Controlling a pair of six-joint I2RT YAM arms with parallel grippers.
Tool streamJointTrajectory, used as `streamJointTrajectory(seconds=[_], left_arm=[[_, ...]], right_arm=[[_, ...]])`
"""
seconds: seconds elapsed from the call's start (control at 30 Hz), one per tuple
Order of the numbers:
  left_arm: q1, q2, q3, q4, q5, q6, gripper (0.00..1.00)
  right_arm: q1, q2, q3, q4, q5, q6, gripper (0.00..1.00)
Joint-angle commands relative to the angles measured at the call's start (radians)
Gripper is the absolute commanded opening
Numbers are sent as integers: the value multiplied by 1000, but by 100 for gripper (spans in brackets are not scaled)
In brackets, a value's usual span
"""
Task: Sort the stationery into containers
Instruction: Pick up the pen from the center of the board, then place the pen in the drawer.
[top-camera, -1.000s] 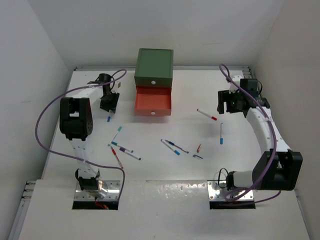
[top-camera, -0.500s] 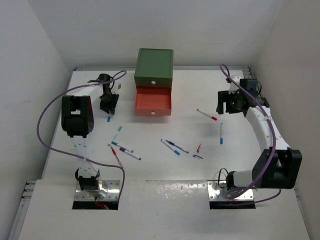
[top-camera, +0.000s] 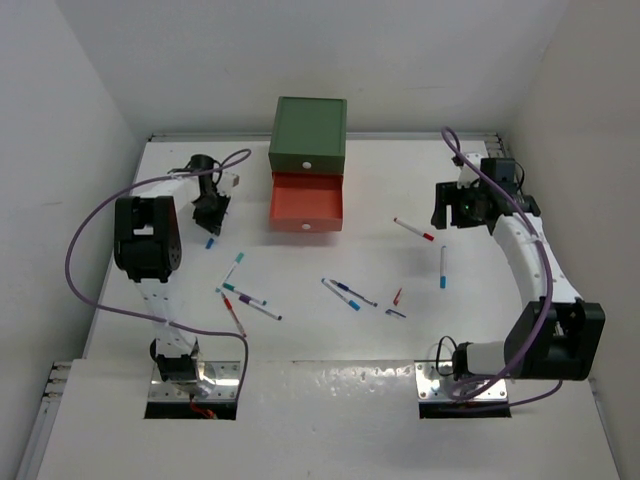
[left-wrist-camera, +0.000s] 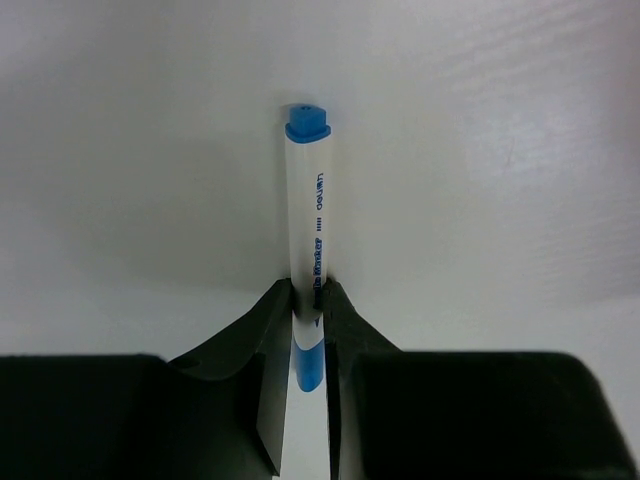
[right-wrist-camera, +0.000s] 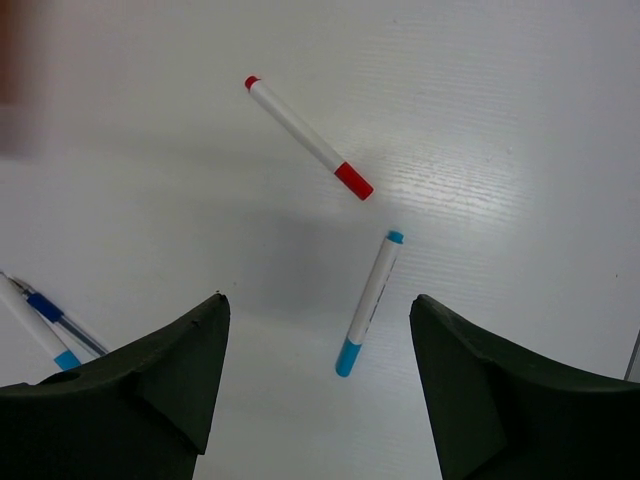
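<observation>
One blue-capped marker (top-camera: 210, 241) seems, small as it shows from above, to poke out of the left gripper (top-camera: 209, 212), left of the open orange-red drawer (top-camera: 306, 201).

Left wrist: the fingers (left-wrist-camera: 262, 335) are pinched tight on that marker's white barrel.

Right wrist: the right gripper (right-wrist-camera: 317, 305) gapes wide and empty over a red-capped marker (right-wrist-camera: 309, 138) and a light-blue-capped marker (right-wrist-camera: 368, 303).

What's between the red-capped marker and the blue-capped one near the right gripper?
Only bare table separates the red-capped marker and the blue-capped marker; the right wrist view shows it.

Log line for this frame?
left pincer: shut on blue marker | right pincer: open, empty | orange drawer: open
</observation>
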Motion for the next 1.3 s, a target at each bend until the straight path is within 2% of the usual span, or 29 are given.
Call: streamJointTrajectory(seconds=[0.0,0.1,0.2,0.3,0.37,0.63,0.8,0.97,1.13,1.27], left_arm=[[23,-18,-60,-82,27,84,0],[37,-99,-14,-124,96,131,0],[52,-217,50,-157,248,204,0],[2,-295,162,-218,316,299,0],[-64,-340,234,-247,348,383,0],[-335,-470,221,-210,313,627,0],[-478,-391,215,-207,239,711,0],[-533,-302,236,-191,193,764,3],[-544,-214,276,-158,165,805,5],[-535,-151,323,-166,155,837,17]], right_arm=[[-6,-51,12,9,-32,18,71],[-6,-71,-11,7,-49,24,71],[-7,-93,-47,19,-57,28,71],[-12,-105,-67,33,-64,34,71],[-20,-105,-74,36,-72,41,70],[-63,-71,-61,21,-117,56,68],[-67,-35,-48,27,-127,50,67],[-69,24,-7,21,-115,31,67],[-67,110,38,21,-107,21,65],[-40,182,71,27,-94,13,63]])
